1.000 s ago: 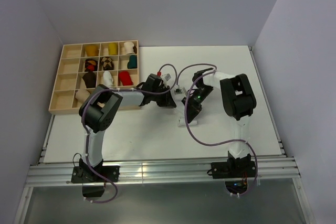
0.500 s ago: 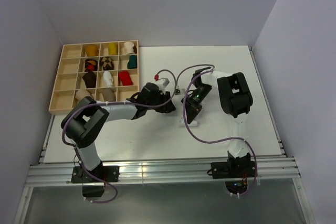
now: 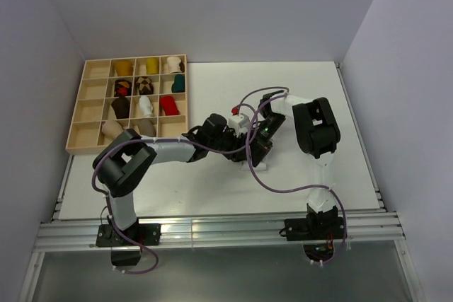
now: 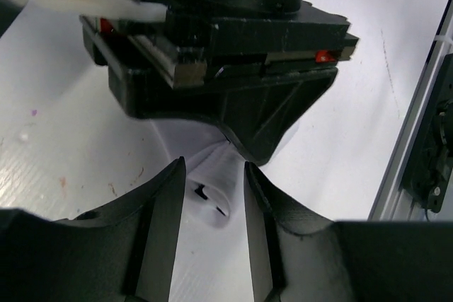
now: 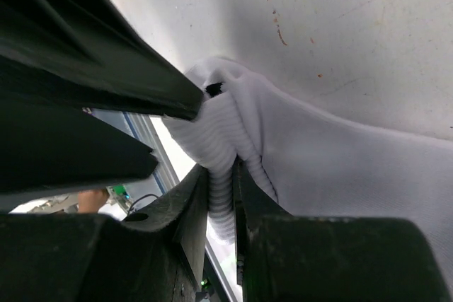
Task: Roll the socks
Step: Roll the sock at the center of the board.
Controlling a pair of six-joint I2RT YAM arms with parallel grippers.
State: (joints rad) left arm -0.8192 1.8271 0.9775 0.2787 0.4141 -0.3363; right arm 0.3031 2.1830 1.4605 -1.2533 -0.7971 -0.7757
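Note:
A pale sock point(image 5: 333, 153) lies on the white table. My right gripper point(image 5: 221, 175) is shut on the sock's ribbed cuff point(image 5: 219, 139) and holds it bunched up. In the top view that gripper point(image 3: 257, 151) is at mid-table, with the sock point(image 3: 256, 165) showing just below it. My left gripper point(image 4: 212, 167) is open and faces the right gripper's black body point(image 4: 233, 68). A fold of the sock point(image 4: 212, 199) with a small dark mark lies between the left fingers, which do not touch it. From above, the left gripper point(image 3: 237, 151) sits close beside the right one.
A wooden compartment tray point(image 3: 78, 148) stands at the back left and holds several rolled socks point(image 3: 145, 86). Purple cables point(image 3: 244, 100) loop over both arms. An aluminium rail point(image 3: 212, 231) runs along the near table edge.
My left arm has swung right from beside the tray to the right gripper, and its jaws have gone from shut to open. The right gripper has held its place and grip.

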